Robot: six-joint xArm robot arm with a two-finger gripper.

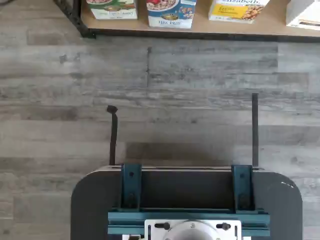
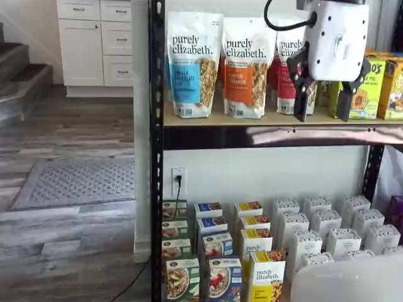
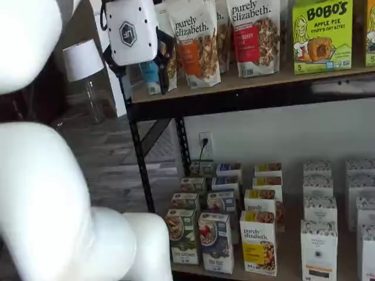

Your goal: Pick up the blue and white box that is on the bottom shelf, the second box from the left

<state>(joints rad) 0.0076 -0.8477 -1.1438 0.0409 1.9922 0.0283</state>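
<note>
The blue and white box (image 2: 225,279) stands at the front of the bottom shelf (image 3: 288,260), between a green-fronted carton (image 2: 182,280) and a yellow "purely elizabeth" carton (image 2: 267,277). It also shows in a shelf view (image 3: 215,241) and, only its lower part, in the wrist view (image 1: 171,12). My gripper (image 2: 322,113) hangs high in front of the upper shelf, far above and to the right of the box. Its two black fingers stand apart with a plain gap and hold nothing. In a shelf view its white body (image 3: 132,29) shows at the top left.
Granola bags (image 2: 192,63) line the tan upper board. A black rack post (image 2: 156,151) stands left of the cartons. Rows of white cartons (image 2: 327,226) fill the shelf's right. My white arm (image 3: 47,193) blocks the left of a shelf view. A dark mount (image 1: 187,200) shows in the wrist view.
</note>
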